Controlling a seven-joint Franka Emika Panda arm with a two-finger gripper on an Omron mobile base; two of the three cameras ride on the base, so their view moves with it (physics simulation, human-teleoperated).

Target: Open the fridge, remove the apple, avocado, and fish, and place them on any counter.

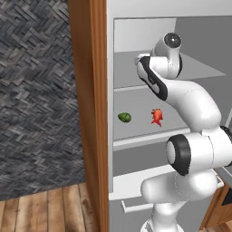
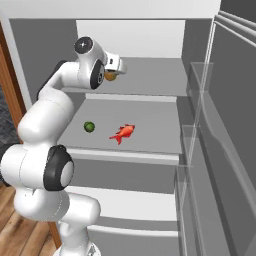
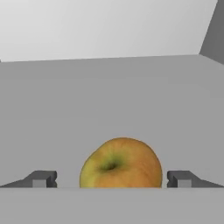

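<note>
the white arm is seen folded upward from its base and bent forward at the elbow, with the wrist reaching into the open fridge (image 2: 200, 45) at the level of the upper shelf (image 2: 150, 80). in the hand view the gripper (image 3: 112, 179) is pointed along that shelf toward the back wall, and its two dark fingertips (image 3: 41, 178) are spread wide apart, released and gripping nothing. the apple (image 3: 121, 163) (yellow with an orange blush, its stem dimple turned to the camera) is seen lying between the fingertips, with a clear gap left on each side; no contact can be made out. in the right base view a small part of the apple is glimpsed just beyond the hand.

on the shelf below, the avocado (image 2: 89, 127) and the fish (image 2: 123, 132) are laid near each other but apart, the avocado to the left. the fridge interior is rendered in plain grey, with transparent door bins (image 2: 200, 130) at the right. an orange-brown wood panel (image 1: 88, 113) is set against the fridge's left side, a dark woven-patterned wall (image 1: 34, 99) is seen beyond it, and a plank floor (image 1: 45, 210) lies beneath.
</note>
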